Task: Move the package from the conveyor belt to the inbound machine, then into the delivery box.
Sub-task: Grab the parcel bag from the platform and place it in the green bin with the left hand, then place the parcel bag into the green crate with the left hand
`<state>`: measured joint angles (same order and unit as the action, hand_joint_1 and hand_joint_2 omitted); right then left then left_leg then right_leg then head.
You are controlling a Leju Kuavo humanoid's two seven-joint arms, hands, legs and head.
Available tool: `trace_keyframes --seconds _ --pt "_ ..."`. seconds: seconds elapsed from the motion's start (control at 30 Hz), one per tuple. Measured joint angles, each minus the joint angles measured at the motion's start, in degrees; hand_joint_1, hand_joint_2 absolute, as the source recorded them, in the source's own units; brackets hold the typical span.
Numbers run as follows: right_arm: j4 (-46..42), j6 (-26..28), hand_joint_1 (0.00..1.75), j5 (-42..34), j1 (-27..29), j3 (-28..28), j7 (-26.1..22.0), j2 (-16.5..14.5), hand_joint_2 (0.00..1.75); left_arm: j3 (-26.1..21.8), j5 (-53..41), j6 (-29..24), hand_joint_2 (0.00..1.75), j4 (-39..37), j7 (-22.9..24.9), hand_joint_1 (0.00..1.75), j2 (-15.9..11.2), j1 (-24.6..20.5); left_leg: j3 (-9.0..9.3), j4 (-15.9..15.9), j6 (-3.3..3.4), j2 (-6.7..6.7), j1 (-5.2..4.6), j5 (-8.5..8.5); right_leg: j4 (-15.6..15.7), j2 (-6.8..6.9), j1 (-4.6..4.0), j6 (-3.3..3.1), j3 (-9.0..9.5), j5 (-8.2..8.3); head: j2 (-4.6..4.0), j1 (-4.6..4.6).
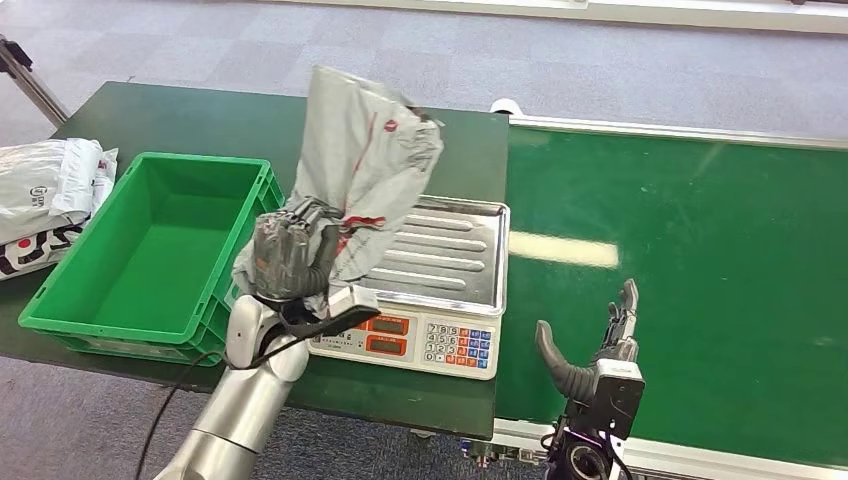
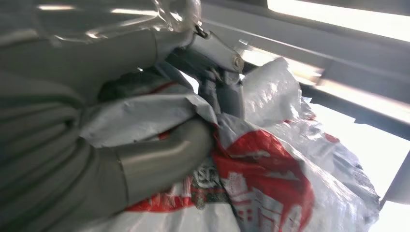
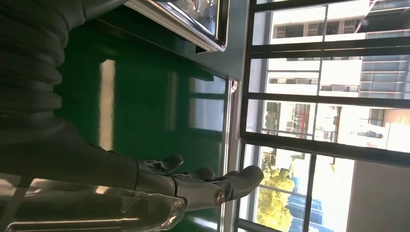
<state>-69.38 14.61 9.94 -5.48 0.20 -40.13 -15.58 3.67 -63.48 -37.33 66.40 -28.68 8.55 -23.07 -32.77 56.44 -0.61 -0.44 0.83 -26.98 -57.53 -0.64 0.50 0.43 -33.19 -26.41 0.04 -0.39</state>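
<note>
The grey package with red print is held up in the air above the left edge of the weighing scale, its upper end standing tall over the steel tray. The left robot hand clutches its lower end, fingers wrapped into the crumpled plastic. Left of the scale sits the green box on the dark table, with more grey parcels beyond it. Right of the scale, over the green conveyor belt, the right robot hand hovers spread, holding nothing.
</note>
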Motion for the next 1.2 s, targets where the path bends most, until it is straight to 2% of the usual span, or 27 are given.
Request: trace_keyframes --seconds 0.13,0.3,0.37,0.5,0.7,0.73,0.83,0.87,1.03,1.2 --pt "-0.23 -0.09 0.00 0.25 0.45 -0.35 0.00 -0.04 1.75 -12.26 -7.16 0.00 1.75 -3.52 4.10 1.75 -1.07 -0.58 0.00 0.00 -0.01 0.00 0.06 0.01 -0.01 0.00 -0.05 -0.01 0.00 -0.01 0.00 0.01" --pt "-0.27 -0.48 0.00 0.92 0.48 -0.69 0.00 -0.42 1.75 -23.64 -8.80 -0.02 1.75 -5.86 8.72 1.75 -2.81 -1.51 -0.03 0.00 -0.01 0.00 0.06 0.00 -0.01 0.00 -0.05 -0.02 0.00 -0.02 0.00 0.01" --pt "-0.27 -0.69 0.00 1.30 0.47 -0.85 0.00 -0.57 1.75 -27.85 -7.58 -0.02 1.75 -5.69 7.43 1.75 -3.28 -1.73 -0.04 0.00 -0.01 -0.01 0.06 0.00 -0.01 0.00 -0.05 -0.02 -0.01 -0.02 0.00 0.02" --pt "-0.27 -0.92 0.00 1.82 0.47 -1.17 0.00 -0.95 1.75 -35.95 -4.08 -0.02 1.75 -3.10 1.12 1.75 -3.10 -1.95 -0.04 0.00 -0.01 -0.01 0.05 0.00 -0.01 0.01 -0.04 -0.02 -0.02 -0.02 0.00 0.01" --pt "-0.27 -1.12 0.00 2.11 0.44 -1.41 0.00 -1.44 1.75 -41.46 -3.25 -0.02 1.75 0.76 -2.61 1.75 -1.35 -1.95 -0.03 0.00 -0.01 -0.09 0.05 0.01 -0.01 0.04 -0.04 -0.02 0.00 -0.02 0.00 0.02" --pt "-0.27 -1.12 0.00 2.21 0.44 -1.42 0.00 -1.49 1.75 -41.85 -3.57 -0.02 1.75 1.49 -2.96 1.62 -0.77 -1.94 -0.03 0.00 -0.01 -0.10 0.05 0.01 -0.01 0.04 -0.04 -0.02 0.01 -0.02 0.00 0.01" --pt "-0.27 -1.10 0.00 2.57 0.41 -1.44 0.00 -1.73 1.75 -42.05 -5.35 -0.02 1.75 3.18 -1.02 0.34 0.92 -1.72 -0.03 0.00 -0.01 -0.13 0.05 0.01 -0.01 0.04 -0.03 -0.01 0.02 -0.02 0.00 0.02" --pt "-0.27 -1.09 0.00 2.66 0.41 -1.46 0.00 -1.79 1.75 -41.41 -5.98 -0.02 1.75 3.25 1.21 0.03 1.14 -1.53 -0.03 0.00 -0.01 -0.13 0.04 0.01 0.00 0.04 -0.03 -0.01 0.01 -0.02 0.00 0.02" --pt "-0.27 -1.23 0.00 2.92 0.42 -1.88 0.00 -1.82 1.75 -32.43 -8.65 1.06 1.75 0.35 15.21 0.00 -0.55 -0.35 -0.03 0.00 -0.01 -0.15 0.05 0.01 0.00 0.08 -0.03 -0.02 0.01 -0.02 0.00 0.01" --pt "-0.27 -1.40 0.00 3.07 0.42 -2.30 0.00 -1.82 1.75 -26.20 -8.96 1.75 1.75 -3.24 19.09 0.00 -2.33 -0.14 -0.03 0.00 -0.01 -0.10 0.05 0.00 0.00 0.05 -0.03 -0.02 0.01 -0.02 0.00 0.02"
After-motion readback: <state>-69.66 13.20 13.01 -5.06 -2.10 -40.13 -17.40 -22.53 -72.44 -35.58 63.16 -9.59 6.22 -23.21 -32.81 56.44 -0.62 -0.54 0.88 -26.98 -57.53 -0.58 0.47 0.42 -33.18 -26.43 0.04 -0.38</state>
